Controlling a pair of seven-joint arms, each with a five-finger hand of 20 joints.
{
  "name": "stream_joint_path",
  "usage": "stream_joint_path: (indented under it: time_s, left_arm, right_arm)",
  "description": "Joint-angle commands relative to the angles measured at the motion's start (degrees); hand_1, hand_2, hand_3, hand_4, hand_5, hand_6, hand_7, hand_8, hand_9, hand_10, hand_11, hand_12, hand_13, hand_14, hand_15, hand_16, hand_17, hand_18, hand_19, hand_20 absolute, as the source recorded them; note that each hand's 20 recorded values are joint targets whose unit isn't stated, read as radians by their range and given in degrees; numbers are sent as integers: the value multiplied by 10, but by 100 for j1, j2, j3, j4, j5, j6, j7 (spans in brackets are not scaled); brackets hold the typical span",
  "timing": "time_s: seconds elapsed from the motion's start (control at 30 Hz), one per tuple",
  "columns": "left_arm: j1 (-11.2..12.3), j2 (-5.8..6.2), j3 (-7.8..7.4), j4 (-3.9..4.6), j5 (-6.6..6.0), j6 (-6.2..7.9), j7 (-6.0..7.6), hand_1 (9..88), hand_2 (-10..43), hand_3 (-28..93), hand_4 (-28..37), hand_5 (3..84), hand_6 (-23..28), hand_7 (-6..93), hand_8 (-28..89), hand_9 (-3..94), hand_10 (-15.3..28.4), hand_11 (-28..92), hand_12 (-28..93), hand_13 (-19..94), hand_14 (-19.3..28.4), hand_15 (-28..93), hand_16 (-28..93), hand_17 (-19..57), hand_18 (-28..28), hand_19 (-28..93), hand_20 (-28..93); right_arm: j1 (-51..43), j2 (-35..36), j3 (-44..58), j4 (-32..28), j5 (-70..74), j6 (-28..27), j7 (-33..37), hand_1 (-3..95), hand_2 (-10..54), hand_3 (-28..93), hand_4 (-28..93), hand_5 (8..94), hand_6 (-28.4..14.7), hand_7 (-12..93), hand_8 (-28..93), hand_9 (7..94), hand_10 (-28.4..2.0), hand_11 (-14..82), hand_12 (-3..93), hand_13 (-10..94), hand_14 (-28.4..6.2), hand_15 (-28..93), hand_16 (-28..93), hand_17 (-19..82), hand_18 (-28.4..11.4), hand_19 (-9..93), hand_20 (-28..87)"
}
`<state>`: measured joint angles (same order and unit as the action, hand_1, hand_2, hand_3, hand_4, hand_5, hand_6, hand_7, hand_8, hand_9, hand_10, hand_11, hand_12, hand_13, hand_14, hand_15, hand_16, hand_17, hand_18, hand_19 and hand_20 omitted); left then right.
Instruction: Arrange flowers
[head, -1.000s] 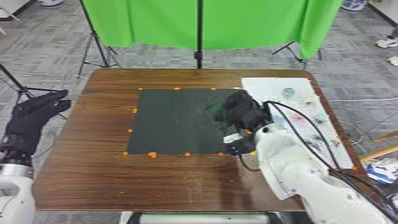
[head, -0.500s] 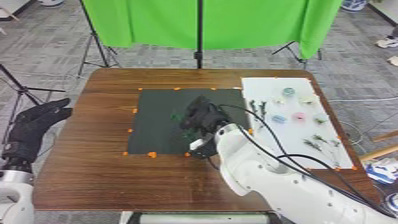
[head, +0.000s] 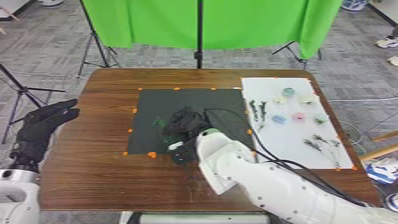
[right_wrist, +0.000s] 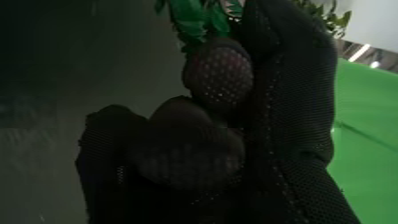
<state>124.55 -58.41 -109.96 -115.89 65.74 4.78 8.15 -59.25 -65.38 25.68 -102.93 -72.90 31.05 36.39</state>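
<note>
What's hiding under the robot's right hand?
The dark mat is beneath the right hand, and some green leaves poke out past its fingertips. The glove covers the rest, so I can't see the stem or anything else tucked under there.

This is a robotics lab, set up partly like a filming studio: a green backdrop (head: 151, 25) hangs behind the table (head: 89, 180), with a black pole (head: 200, 30) and a thin-legged stand (head: 93, 37) by it. Orange tape (head: 152, 155) marks the work area, and white robot arms (head: 258, 180) reach over it. The grey floor (head: 160, 60) looks like office carpet, though its texture is hard to judge.
</note>
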Motion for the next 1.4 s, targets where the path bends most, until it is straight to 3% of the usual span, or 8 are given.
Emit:
stream_joint_path:
  time_s: [0.03,0.43,0.47,0.5,0.53,1.0,1.17,1.4]
  left_arm:
    - [-47,19,110,0,39,-99,-92,319,-23,619,-200,497,57,110,-63,493,149,171,94,390,178,160,-36,83,142,184,169]
    - [-155,-22,239,31,50,-126,-91,322,-21,615,-195,497,56,111,-63,493,148,170,94,392,178,162,-37,80,144,186,168]
    - [-175,-29,261,38,51,-124,-86,322,-20,615,-194,497,56,111,-63,493,148,170,94,392,177,161,-37,80,144,186,168]
    - [-199,-33,279,51,51,-131,-83,322,-21,614,-193,497,56,111,-63,493,148,170,94,392,178,162,-37,80,144,186,168]
    - [-225,-34,300,62,49,-134,-79,322,-20,614,-193,497,56,111,-63,493,148,170,94,392,178,162,-37,80,144,186,167]
    - [-404,-46,462,144,71,-221,-80,322,-22,616,-190,495,55,111,-63,491,149,169,94,391,178,161,-36,78,144,186,167]
    - [-384,-61,444,129,69,-211,-69,322,-22,617,-191,495,55,111,-63,491,149,170,95,391,178,161,-36,76,146,187,168]
    - [-392,-65,449,132,80,-241,-82,323,-25,617,-190,495,55,110,-63,491,148,169,94,392,178,160,-36,76,146,185,167]
  right_arm:
    - [57,-234,-95,71,756,521,-252,914,-95,-271,604,691,-63,520,144,877,-122,403,377,937,6,606,200,773,-45,845,411]
    - [158,-375,-305,356,1344,1381,-519,888,-95,-172,501,678,-65,524,137,909,-114,280,350,937,-10,530,158,783,-43,729,437]
    - [165,-382,-333,391,1377,1418,-515,747,-95,250,182,677,-68,526,127,912,-115,268,347,937,-12,521,155,784,-45,718,451]
    - [162,-406,-345,433,1390,1480,-521,682,-95,454,13,675,-67,524,133,915,-117,250,346,937,-13,508,150,783,-45,707,453]
    - [143,-408,-324,448,1407,1454,-517,668,-95,503,-34,672,-66,522,135,918,-115,236,343,937,-14,501,146,782,-47,703,451]
    - [130,-464,-339,600,1714,1560,-668,660,-95,534,-104,662,-62,498,146,921,-112,148,353,937,-20,434,141,767,-48,670,426]
    - [80,-429,-249,588,1730,1284,-583,630,-95,551,-90,663,-55,411,178,916,-111,96,357,937,-22,395,150,759,-49,660,409]
    - [69,-418,-225,574,1688,1194,-546,594,-95,544,-84,651,-60,360,183,892,-119,112,338,937,-30,357,155,745,-57,645,402]
